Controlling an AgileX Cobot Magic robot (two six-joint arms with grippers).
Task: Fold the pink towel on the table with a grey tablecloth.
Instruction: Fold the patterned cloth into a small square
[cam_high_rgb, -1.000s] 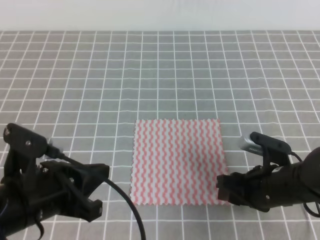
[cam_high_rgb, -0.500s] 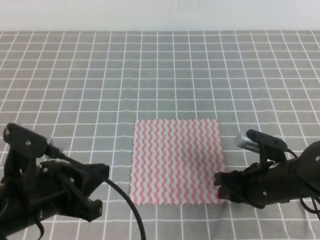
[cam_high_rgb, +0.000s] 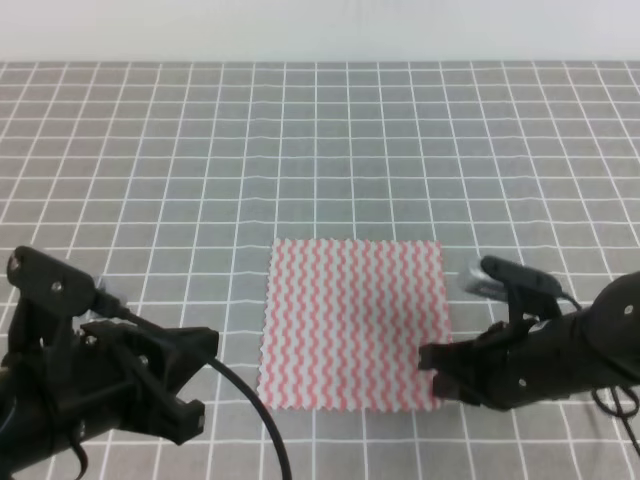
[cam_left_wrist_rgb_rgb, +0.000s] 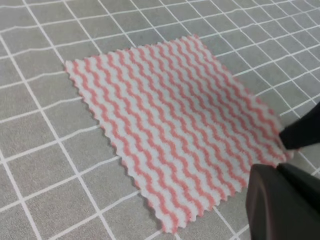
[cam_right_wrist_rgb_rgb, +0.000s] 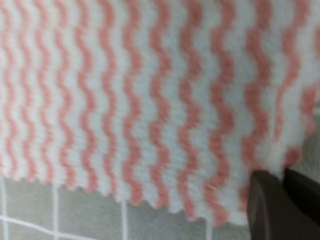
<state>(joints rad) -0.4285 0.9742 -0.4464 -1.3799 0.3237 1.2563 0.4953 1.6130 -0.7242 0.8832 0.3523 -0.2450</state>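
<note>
Right tool (cam_high_rgb: 432, 360) at towel (cam_high_rgb: 352, 322) near-right corner, grip state unclear; left tool (cam_high_rgb: 200, 385) beside, state unclear; flat on counter (cam_high_rgb: 320, 150).

This looks like a robot test bench in a lab rather than a home — the table with a grey tablecloth (cam_high_rgb: 320, 140) is printed with a thin white square grid that fills nearly the whole exterior high view, and only a plain pale strip runs along the far edge at 12 o'clock. Two black robot arms with cabling enter at 7 and 4 o'clock — nothing domestic surrounds them, only the pink towel (cam_high_rgb: 352, 322) laid flat on the grid.
</note>
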